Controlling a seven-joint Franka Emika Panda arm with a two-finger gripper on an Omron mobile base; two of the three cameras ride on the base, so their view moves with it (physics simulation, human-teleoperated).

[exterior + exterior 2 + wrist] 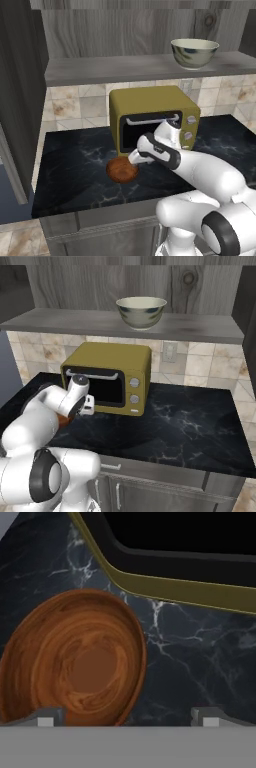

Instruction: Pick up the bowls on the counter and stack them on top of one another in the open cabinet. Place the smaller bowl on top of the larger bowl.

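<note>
A: While the tool (127, 719) hovers with jaws spread and empty, where is the smaller bowl (75, 664)?
B: On the bench (75, 165), beneath the tool, offset toward one fingertip (46, 718); larger bowl (194, 52) sits in the open cabinet (125, 67).

- Black counter (75, 165): yellow microwave (150, 107) at the back edge; brown bowl (121, 170) just before its left corner.
- Cabinet shelf (110, 70): cream bowl (194, 52) near the right end.

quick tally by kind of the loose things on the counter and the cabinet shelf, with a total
bowls: 2, the cream bowl on the cabinet shelf, the brown bowl on the counter
microwaves: 1, the yellow microwave
total: 3
</note>
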